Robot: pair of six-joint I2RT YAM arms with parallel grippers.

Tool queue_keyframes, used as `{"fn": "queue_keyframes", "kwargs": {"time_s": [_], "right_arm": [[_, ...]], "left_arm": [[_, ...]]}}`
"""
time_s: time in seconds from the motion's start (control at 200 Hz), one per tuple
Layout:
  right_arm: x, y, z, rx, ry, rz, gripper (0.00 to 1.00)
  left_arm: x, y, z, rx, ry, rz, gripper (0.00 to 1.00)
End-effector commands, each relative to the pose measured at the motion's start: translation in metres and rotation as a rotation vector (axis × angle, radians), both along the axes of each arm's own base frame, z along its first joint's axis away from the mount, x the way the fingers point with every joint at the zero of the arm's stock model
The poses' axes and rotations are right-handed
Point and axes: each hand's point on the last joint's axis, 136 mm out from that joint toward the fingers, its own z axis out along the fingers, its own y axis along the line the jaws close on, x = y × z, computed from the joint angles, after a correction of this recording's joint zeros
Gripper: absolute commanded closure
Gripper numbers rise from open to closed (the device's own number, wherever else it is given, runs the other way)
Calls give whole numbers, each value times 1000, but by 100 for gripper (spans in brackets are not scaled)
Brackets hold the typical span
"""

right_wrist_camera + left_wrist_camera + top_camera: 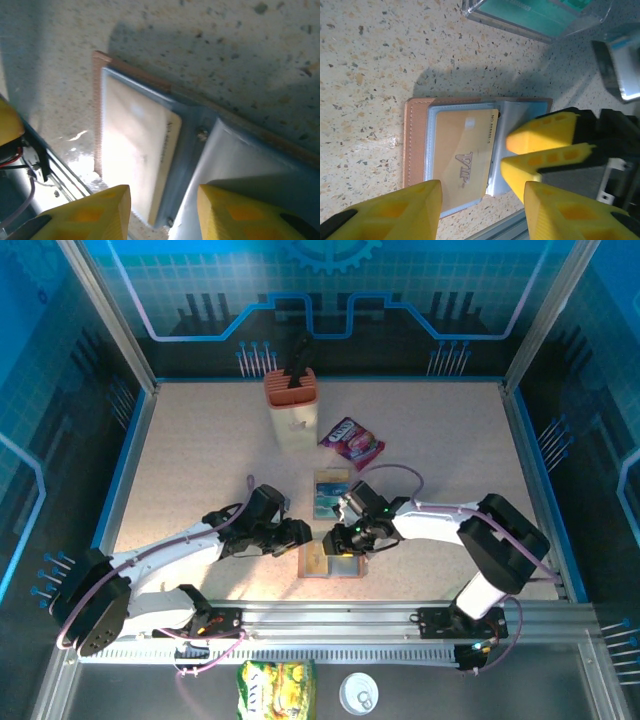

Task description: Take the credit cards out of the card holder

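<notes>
At the desk's [200,450] front edge, extraction stage: left hand [482,192] open above the unfolded card holder [415,145], right hand [164,195] grip unclear; next, pinching the sleeved credit card [462,157] by its edge.

Aluminium frame [112,315] and printed blue backdrop [420,280] mark a robot lab.

Both arms reach inward; left end effector [300,534] and right end effector [334,539] nearly meet, jaws parted
</notes>
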Motion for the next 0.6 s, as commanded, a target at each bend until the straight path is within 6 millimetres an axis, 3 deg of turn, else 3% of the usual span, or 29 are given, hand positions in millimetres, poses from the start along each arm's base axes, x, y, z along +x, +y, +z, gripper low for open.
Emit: {"fn": "queue_keyframes", "kwargs": {"time_s": [0.0,0.17,0.595], "right_arm": [[-11,-6,-20,-40,23,27,60],[-12,-9,-18,-53,20,32,60],[2,7,44,65,-84,23,59]], "left_arm": [[1,2,-4,2,12,11,53],[0,3,-5,2,15,10,53],[-2,-3,-22,2,61,-1,53]]}}
